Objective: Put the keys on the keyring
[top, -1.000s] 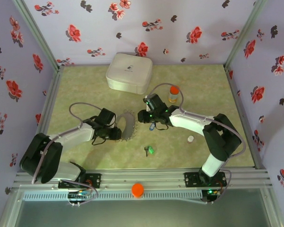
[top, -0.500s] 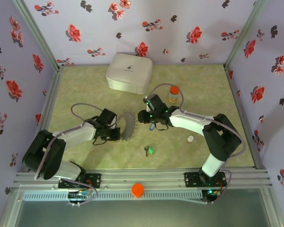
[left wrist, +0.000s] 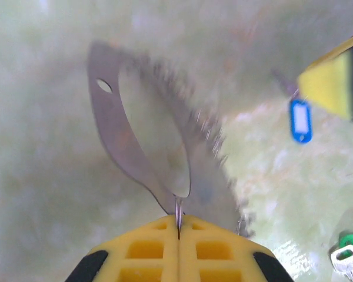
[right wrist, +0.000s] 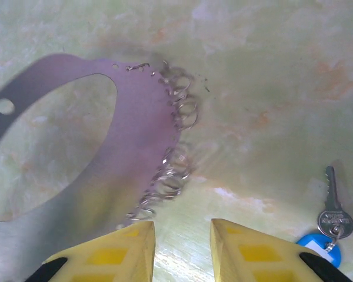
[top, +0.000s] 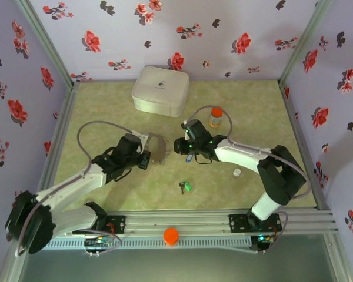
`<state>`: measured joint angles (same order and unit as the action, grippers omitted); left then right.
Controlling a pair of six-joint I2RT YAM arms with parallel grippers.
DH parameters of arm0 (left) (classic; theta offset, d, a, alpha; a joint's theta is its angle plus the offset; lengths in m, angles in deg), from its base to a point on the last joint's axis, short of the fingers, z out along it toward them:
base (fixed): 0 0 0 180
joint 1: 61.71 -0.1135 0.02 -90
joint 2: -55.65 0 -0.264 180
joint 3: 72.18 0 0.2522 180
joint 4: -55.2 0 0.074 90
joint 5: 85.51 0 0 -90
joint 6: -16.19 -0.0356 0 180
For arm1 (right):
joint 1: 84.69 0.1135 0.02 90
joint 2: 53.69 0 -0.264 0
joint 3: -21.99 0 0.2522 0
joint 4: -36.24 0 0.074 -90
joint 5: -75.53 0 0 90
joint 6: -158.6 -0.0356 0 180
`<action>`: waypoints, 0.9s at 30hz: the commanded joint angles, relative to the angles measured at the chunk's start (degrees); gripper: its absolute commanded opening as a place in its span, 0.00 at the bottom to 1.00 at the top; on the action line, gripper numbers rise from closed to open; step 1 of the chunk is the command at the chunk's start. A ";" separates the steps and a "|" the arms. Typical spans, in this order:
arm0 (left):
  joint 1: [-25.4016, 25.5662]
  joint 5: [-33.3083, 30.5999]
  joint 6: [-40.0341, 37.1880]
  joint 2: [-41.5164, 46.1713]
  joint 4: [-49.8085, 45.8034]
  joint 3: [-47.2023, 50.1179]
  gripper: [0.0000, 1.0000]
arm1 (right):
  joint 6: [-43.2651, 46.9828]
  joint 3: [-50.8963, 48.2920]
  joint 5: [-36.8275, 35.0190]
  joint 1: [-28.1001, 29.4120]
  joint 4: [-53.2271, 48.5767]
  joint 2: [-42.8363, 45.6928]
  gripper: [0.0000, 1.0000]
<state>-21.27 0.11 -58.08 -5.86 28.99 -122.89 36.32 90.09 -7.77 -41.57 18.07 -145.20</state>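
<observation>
Firmly the left hand (left wrist: 178, 226) pinches the keyring (left wrist: 115, 126); the right hand (right wrist: 182, 247) gapes near the blue key (right wrist: 334, 218), blade pointing away.

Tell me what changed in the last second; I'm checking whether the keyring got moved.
The left claw, shut on the keyring, carried it a little away from the bases as that arm lifted. The right claw barely shifted, open beside the ring. The blue key, green key, bottle, white case and small cap stayed put.

Lilac walls (top: 106, 35) with red and black flowers, mottled green tabletop (top: 94, 106), metal rail (top: 176, 218) along near edge
</observation>
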 commanded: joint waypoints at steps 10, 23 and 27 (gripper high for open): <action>0.77 -2.63 -35.03 7.57 15.20 0.06 0.00 | 3.86 -2.62 -7.98 -0.43 -0.71 11.22 0.31; -0.01 -5.51 -31.35 4.26 11.60 -6.07 0.00 | 19.97 -9.30 0.60 -0.22 6.67 25.67 0.34; -0.10 -10.38 -18.71 0.16 -3.32 -14.68 0.00 | 18.62 -8.43 -1.88 -0.30 3.82 24.84 0.34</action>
<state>-20.90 -4.98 -87.26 -4.51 35.54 -131.81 53.37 80.89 -9.13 -41.57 23.04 -120.11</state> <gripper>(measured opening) 0.064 0.343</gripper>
